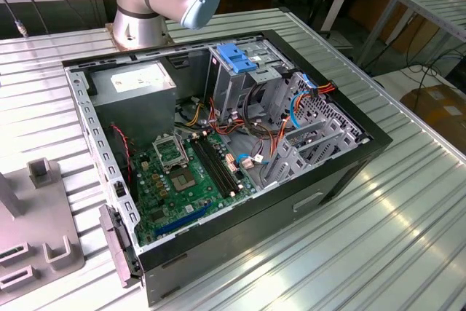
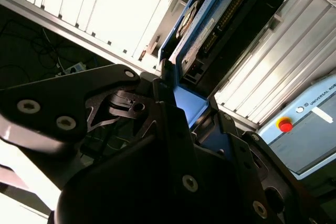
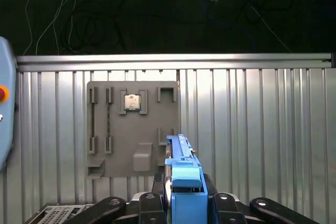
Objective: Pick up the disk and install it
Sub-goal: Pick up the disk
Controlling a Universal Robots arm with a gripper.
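Pick step looks done, install not yet. Gripper (image 3: pixel 185 205) has its jaws clamped on the disk (image 3: pixel 183 177), held edge-on by its blue frame. The second wrist view shows the same grip, the disk (image 2: pixel 202 32) sticking out past the jaws. The disk hangs above the ribbed surface (image 3: pixel 262 129), near the grey fixture plate (image 3: pixel 115 145) with a chip (image 3: pixel 132 102) in one pocket. In the exterior view the case (image 1: pixel 306 209) lies open, cage (image 1: pixel 240 85) under its blue clip (image 1: pixel 237 56).
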